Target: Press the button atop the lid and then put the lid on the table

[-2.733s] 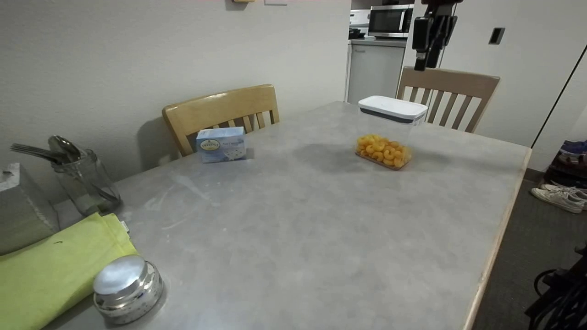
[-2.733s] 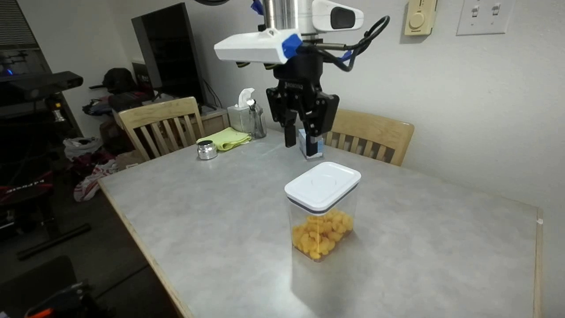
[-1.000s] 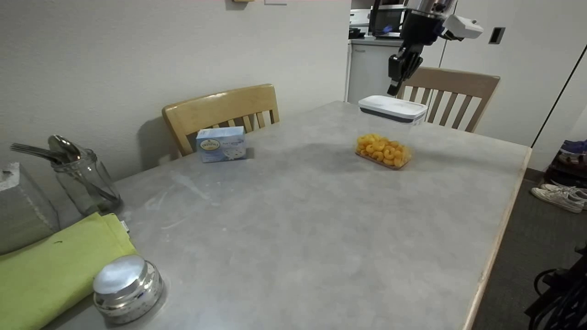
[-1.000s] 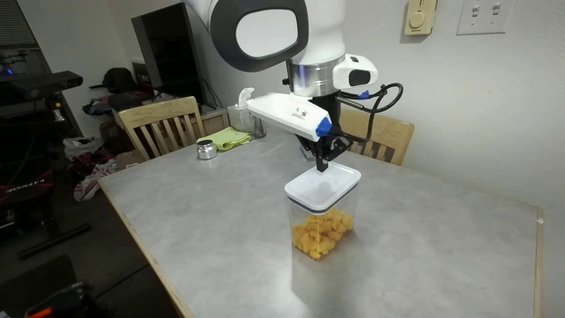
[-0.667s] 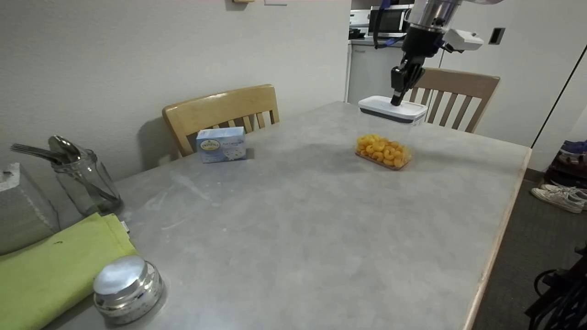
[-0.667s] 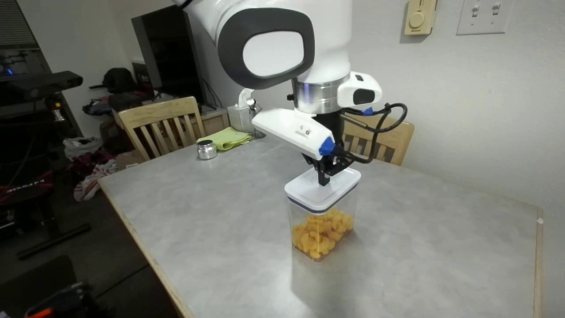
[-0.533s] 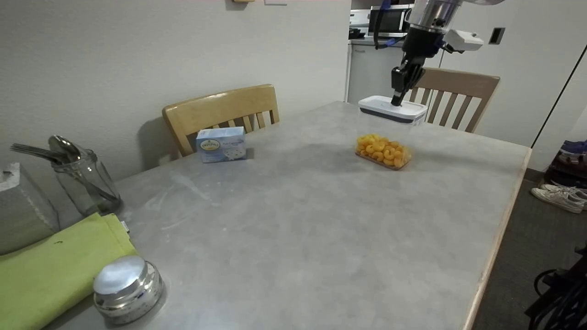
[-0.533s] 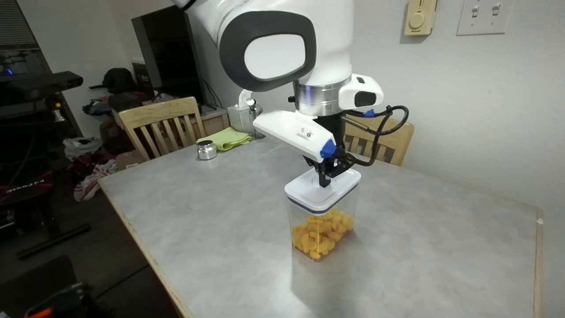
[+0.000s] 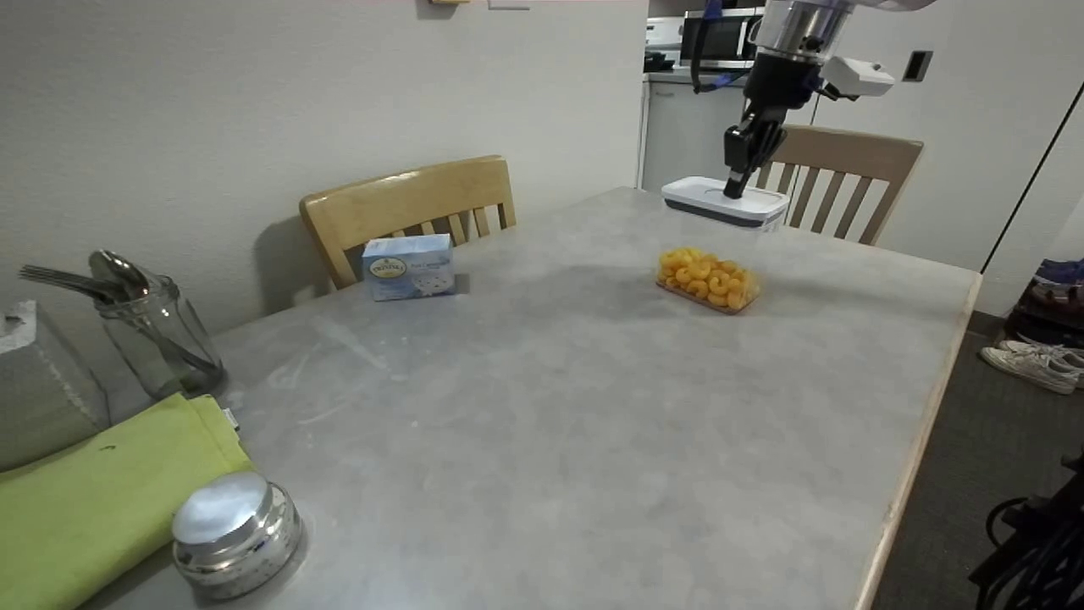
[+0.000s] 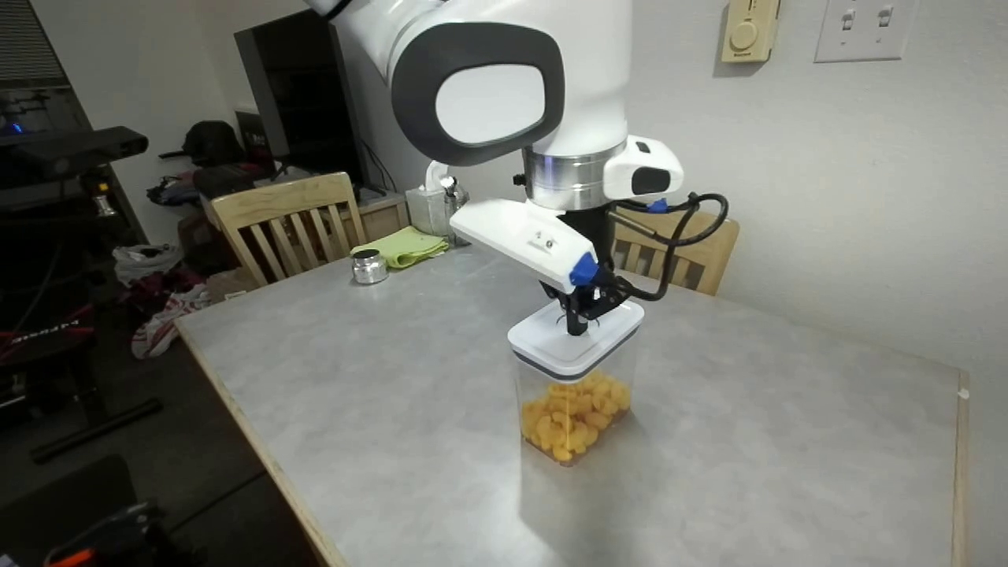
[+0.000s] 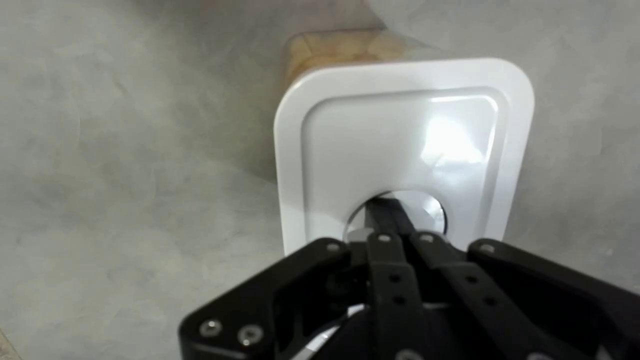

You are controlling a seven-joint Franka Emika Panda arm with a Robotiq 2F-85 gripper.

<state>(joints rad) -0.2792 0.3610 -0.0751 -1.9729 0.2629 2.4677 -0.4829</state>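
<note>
The white lid [image 11: 360, 145] sits flat, top face up, on a clear container [image 10: 628, 364], with a dark band [image 9: 711, 213] just under its rim; the container stands upright on the mottled grey table [image 9: 550, 440]. Through the clear sides I can make out yellow-orange curls of pasta [image 9: 707, 278] in the lower part.

Looked at from above, in the wrist view, the lid's long axis runs about 12 to 6 o'clock, the 6 o'clock end hidden behind the gripper [image 10: 577, 325]. In an exterior view, with the blue box [image 9: 409, 268] in plain sight, that axis slants from 10 to 4 o'clock. In an exterior view with the robot arm [image 10: 587, 94] large overhead, it lies from about 8 to 2.

There the arm reaches in from 12 o'clock, and the gripper's two fingers are pressed together into a single black stub, their tips down on the round button [image 11: 420, 207] at the lid's middle. Whether the button sits raised or sunk I can't make out, as the fingers cover part of it.

From where I see the blue box, it rests at 9 o'clock of the container, well apart. Farther that way stands a glass jar [image 9: 154, 364] of cutlery [image 9: 118, 271], and around 8 o'clock a shiny metal pot [image 9: 241, 542] sits just beside a folded yellow-green cloth [image 9: 118, 491].
</note>
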